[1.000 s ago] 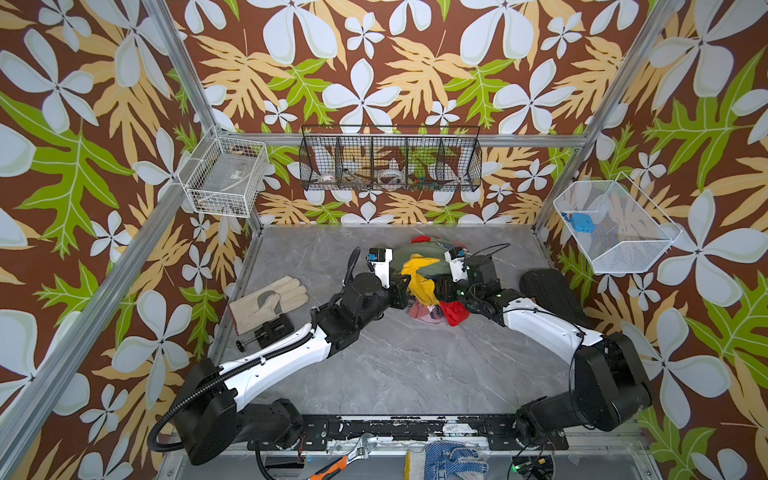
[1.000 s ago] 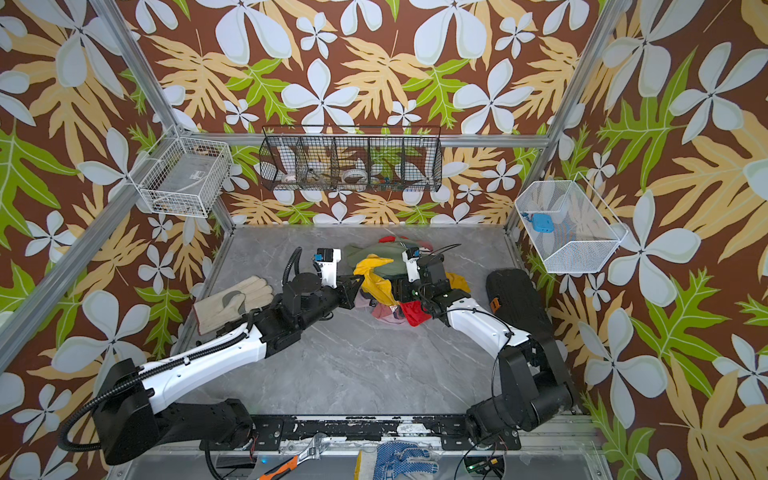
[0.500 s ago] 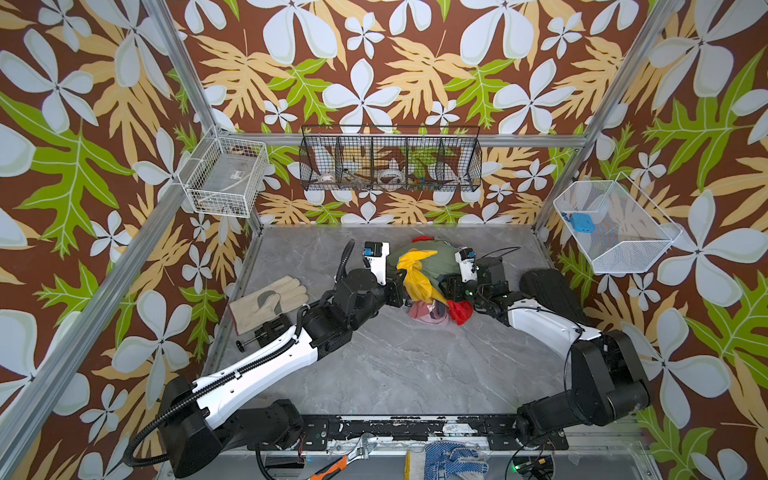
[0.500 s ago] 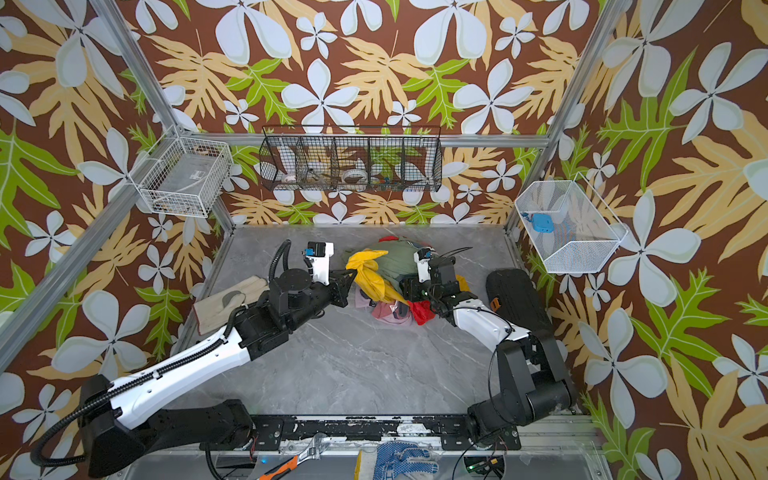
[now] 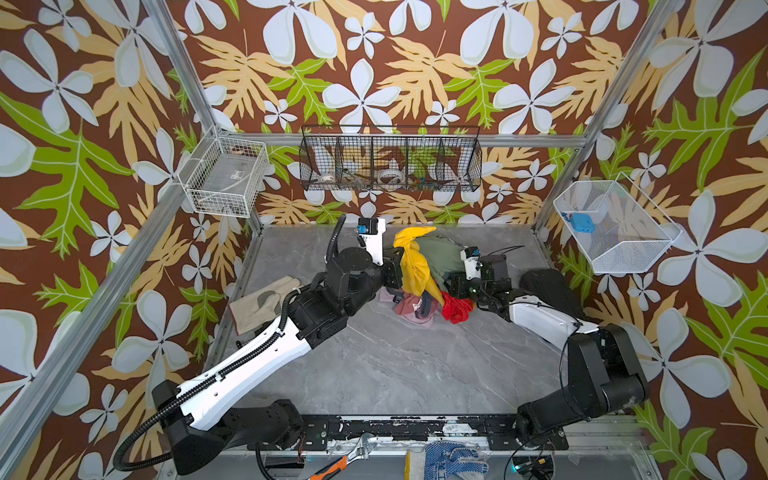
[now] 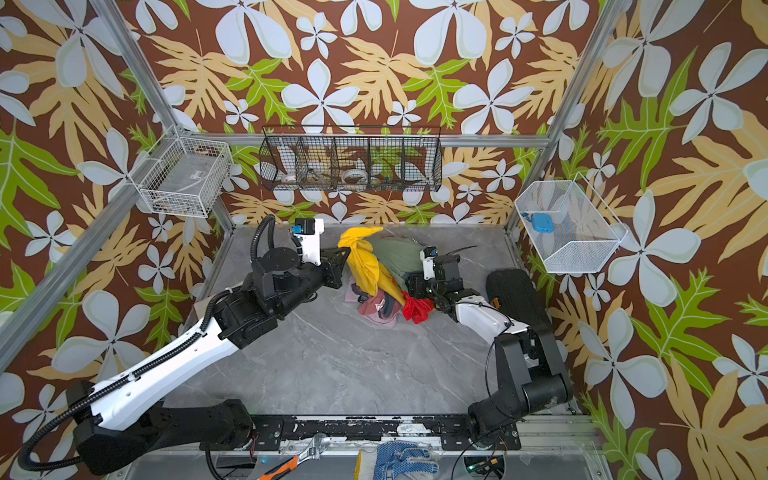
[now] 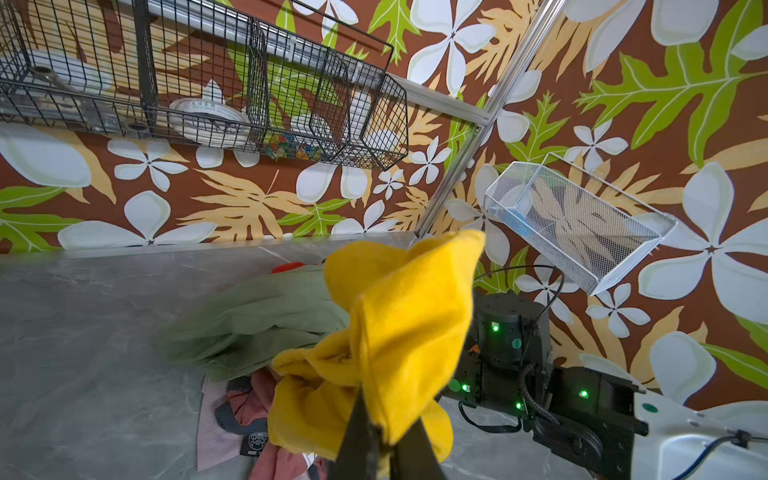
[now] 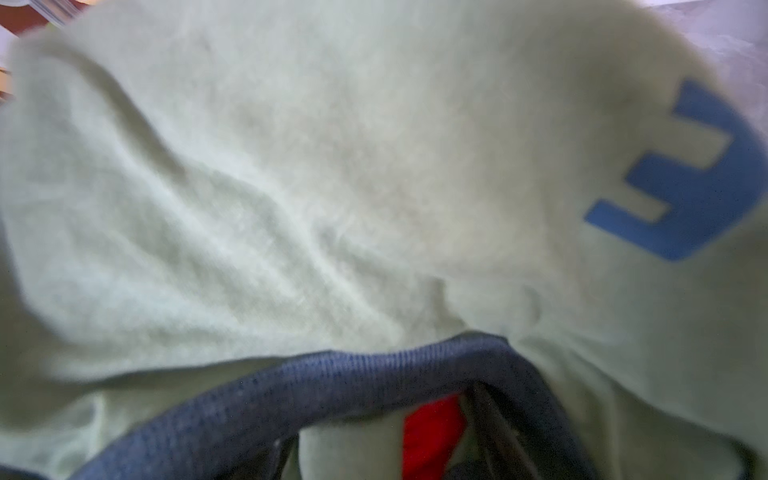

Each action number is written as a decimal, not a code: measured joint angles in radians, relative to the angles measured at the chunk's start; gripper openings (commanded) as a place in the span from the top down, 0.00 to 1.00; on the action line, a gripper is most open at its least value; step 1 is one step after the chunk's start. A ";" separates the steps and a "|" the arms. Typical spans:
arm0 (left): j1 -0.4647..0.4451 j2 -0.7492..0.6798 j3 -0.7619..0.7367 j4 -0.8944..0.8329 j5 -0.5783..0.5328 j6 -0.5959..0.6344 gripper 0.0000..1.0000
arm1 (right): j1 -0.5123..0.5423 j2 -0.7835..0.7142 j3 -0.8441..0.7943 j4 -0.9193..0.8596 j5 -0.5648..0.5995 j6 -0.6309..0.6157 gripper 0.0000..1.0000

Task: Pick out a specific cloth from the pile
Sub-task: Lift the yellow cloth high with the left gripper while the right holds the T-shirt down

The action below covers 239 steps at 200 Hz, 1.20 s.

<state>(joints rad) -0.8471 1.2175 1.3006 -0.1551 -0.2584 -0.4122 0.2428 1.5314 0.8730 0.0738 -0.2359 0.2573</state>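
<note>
Cloth [image 5: 415,270] hangs steeply from left hand [image 5: 398,258], tail reaching pile [image 5: 415,309].

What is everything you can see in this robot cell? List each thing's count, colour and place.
yellow cloth: one, mustard, held up, tail at the pile.
shirt: one, olive, in pile.
red cloth: one, red, pile's front.
pink cloth: one, pale pink, pile's front.
gloves: beige, table's left edge; count unclear.
black basket: one, black, back wall.
white baskets: two, white, side walls.
wrench: one, orange-handled, front ledge.
dotted glove: one, blue-white, front ledge.
table: one, grey.
left hand: one, black, shut on yellow cloth.
right hand: one, black, in the pile.
</note>
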 measured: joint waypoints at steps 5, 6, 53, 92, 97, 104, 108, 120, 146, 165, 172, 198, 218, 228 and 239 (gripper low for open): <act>0.000 0.004 0.010 -0.005 0.000 0.000 1.00 | 0.000 0.000 0.000 -0.001 0.001 0.000 0.33; 0.000 0.004 0.011 -0.005 0.000 0.000 1.00 | 0.000 0.000 0.000 -0.001 0.001 0.000 0.33; 0.000 0.035 0.106 -0.063 -0.004 0.017 1.00 | 0.000 -0.002 -0.017 -0.001 0.025 -0.011 0.33; 0.000 0.071 0.179 -0.071 -0.014 0.030 1.00 | -0.002 -0.002 -0.029 -0.001 0.035 -0.027 0.33; 0.000 0.076 0.183 -0.071 -0.014 0.033 1.00 | -0.002 -0.002 -0.029 -0.001 0.035 -0.027 0.33; 0.000 0.084 0.190 -0.071 -0.014 0.039 1.00 | -0.002 -0.002 -0.029 0.000 0.036 -0.029 0.33; 0.000 0.088 0.193 -0.071 -0.014 0.040 1.00 | -0.002 -0.002 -0.029 0.000 0.037 -0.029 0.33; 0.000 0.096 0.207 -0.073 -0.014 0.040 1.00 | -0.002 0.001 -0.029 0.000 0.043 -0.029 0.33; 0.000 0.103 0.268 -0.103 -0.023 0.048 1.00 | -0.002 0.014 -0.027 0.000 0.064 -0.028 0.33; 0.000 0.102 0.317 -0.112 -0.038 0.058 1.00 | -0.002 0.022 -0.023 -0.003 0.077 -0.028 0.33; 0.000 0.100 0.330 -0.111 -0.045 0.065 1.00 | -0.002 0.024 -0.021 -0.005 0.079 -0.028 0.33; -0.002 0.090 0.357 -0.091 -0.068 0.077 1.00 | -0.002 0.027 -0.018 -0.023 0.079 -0.029 0.33; -0.002 0.089 0.362 -0.073 -0.080 0.089 1.00 | -0.002 0.027 -0.018 -0.034 0.079 -0.030 0.33; -0.003 0.089 0.366 -0.072 -0.080 0.095 1.00 | -0.002 0.025 -0.019 -0.037 0.079 -0.033 0.33; -0.003 0.089 0.369 -0.069 -0.079 0.096 1.00 | -0.002 0.020 -0.024 -0.036 0.076 -0.033 0.33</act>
<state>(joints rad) -0.8501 1.3060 1.6695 -0.2241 -0.3374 -0.3161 0.2405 1.5517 0.8490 0.0376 -0.1596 0.2241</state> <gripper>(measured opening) 0.080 0.674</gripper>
